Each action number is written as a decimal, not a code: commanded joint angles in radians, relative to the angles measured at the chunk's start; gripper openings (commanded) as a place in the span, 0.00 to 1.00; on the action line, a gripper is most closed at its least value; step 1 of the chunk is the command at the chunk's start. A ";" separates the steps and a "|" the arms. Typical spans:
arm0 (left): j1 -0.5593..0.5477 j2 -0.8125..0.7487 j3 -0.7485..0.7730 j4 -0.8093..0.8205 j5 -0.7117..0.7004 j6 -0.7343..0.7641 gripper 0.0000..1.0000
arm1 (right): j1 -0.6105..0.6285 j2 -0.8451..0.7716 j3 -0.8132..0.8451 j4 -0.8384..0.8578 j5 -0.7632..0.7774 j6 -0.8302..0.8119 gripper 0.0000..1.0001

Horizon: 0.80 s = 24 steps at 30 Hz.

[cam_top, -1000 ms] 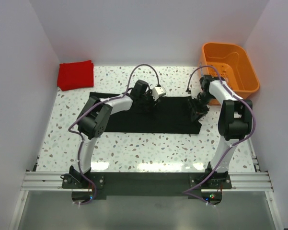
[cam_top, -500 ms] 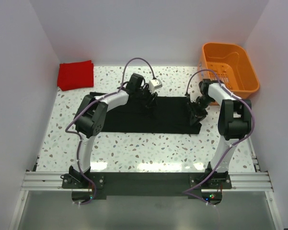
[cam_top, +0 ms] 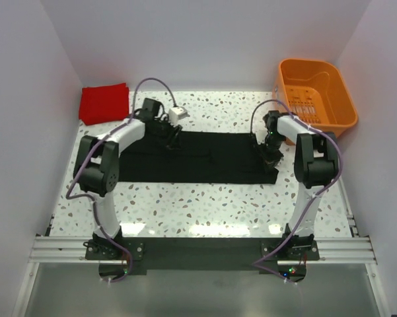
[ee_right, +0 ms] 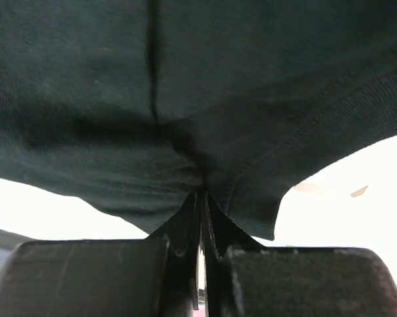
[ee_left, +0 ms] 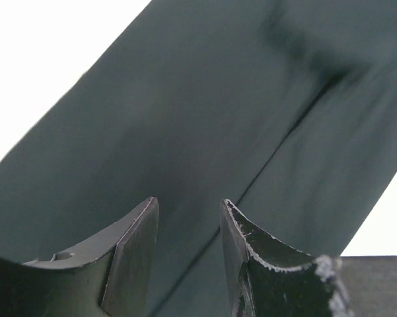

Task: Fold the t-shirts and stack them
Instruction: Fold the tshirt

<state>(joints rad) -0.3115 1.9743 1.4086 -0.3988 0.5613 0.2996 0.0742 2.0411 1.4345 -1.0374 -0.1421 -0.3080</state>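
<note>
The black t-shirt [cam_top: 198, 158] lies as a long flat strip across the middle of the table. My left gripper [cam_top: 171, 137] hovers over its far edge, left of centre. In the left wrist view its jaws [ee_left: 188, 208] stand open above the dark cloth [ee_left: 185, 112], with a seam running beneath them and nothing held. My right gripper [cam_top: 267, 150] is at the strip's right end. In the right wrist view it [ee_right: 201, 193] is shut on a pinched fold of the black cloth [ee_right: 185, 79]. The red t-shirt [cam_top: 104, 104] sits folded at the far left corner.
An orange plastic basket [cam_top: 315, 92] stands at the far right corner, just behind the right arm. White walls enclose the speckled table [cam_top: 205, 205] on three sides. The arm bases are on the rail at the near edge.
My left gripper has travelled left along the shirt's far edge, from near the centre. My right gripper has closed on the cloth at the right end.
</note>
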 commanded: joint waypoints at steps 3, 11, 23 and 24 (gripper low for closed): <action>0.201 -0.124 -0.076 -0.227 -0.054 0.229 0.47 | 0.090 0.065 0.067 0.175 0.234 -0.084 0.00; 0.311 -0.135 0.007 -0.436 -0.146 0.619 0.45 | 0.118 0.295 0.463 0.201 0.427 -0.137 0.00; 0.233 -0.278 -0.244 -0.356 -0.199 0.861 0.45 | 0.130 0.328 0.748 0.197 0.446 -0.089 0.54; 0.215 -0.279 -0.264 -0.350 -0.207 0.866 0.45 | 0.130 0.306 0.736 0.200 0.426 -0.079 0.57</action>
<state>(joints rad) -0.0593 1.7382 1.1835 -0.7937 0.3840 1.0889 0.2008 2.4592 2.1822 -0.8936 0.3141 -0.4255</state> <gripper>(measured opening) 0.456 0.545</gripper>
